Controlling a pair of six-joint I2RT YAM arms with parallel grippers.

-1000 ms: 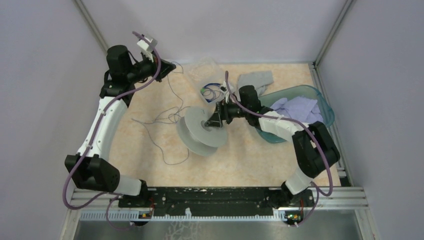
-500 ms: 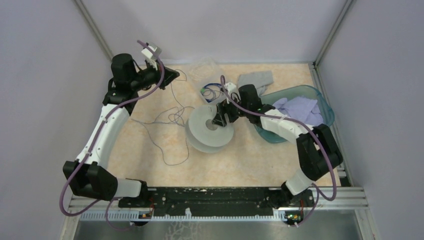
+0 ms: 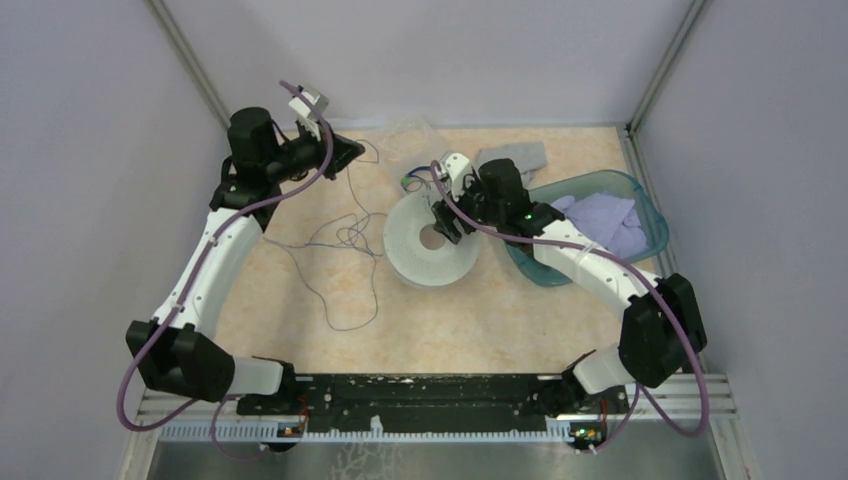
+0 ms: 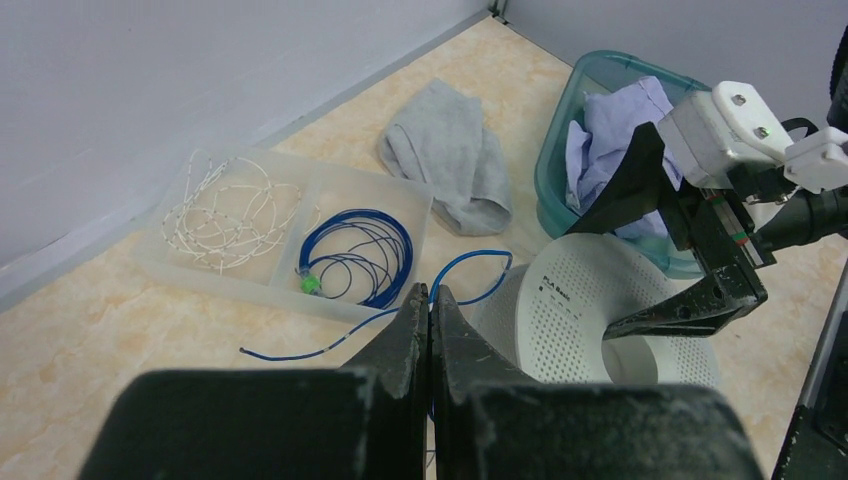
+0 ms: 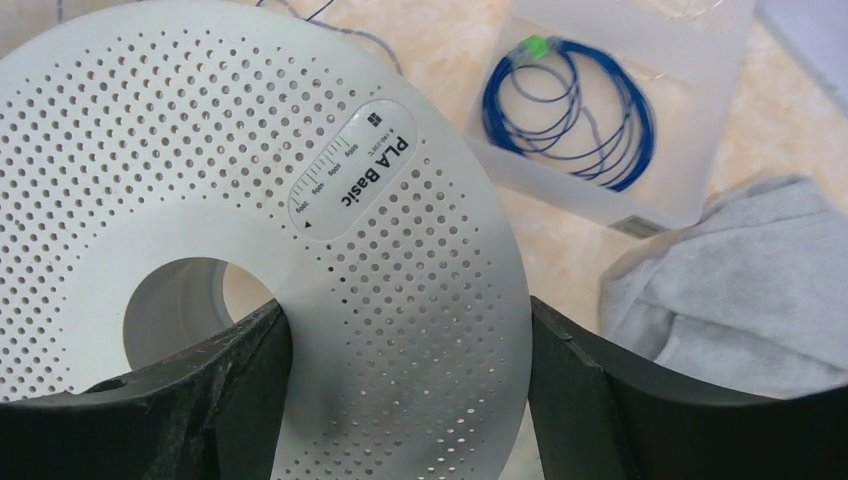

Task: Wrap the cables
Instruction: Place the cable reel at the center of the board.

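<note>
Table [image 3: 500, 310]: both pincers are positioned over its far half. Teal basin [image 3: 640, 190], purple cloth [image 3: 600, 215] heaped inside, is located just beside right pincer [image 3: 445, 215], on its outer side. Pale spool [image 3: 425, 262] is held up off the table by right pincer. Its flange is grasped, one finger at the hub hole, the other past the rim, jaws spread wide. Grey cloth [image 3: 512, 157] is seen just beyond right pincer. Clear tray [image 4: 180, 260], blue wire [image 4: 355, 255] coiled in one compartment, is placed between the two pincers. Left pincer [image 4: 431, 295] is clenched, fingers pressed together. Cables [image 3: 345, 235] are strewn in loose loops between the pincers, nearer the left. One strand is led up toward left pincer's tips; whether it is nipped cannot be told.
</note>
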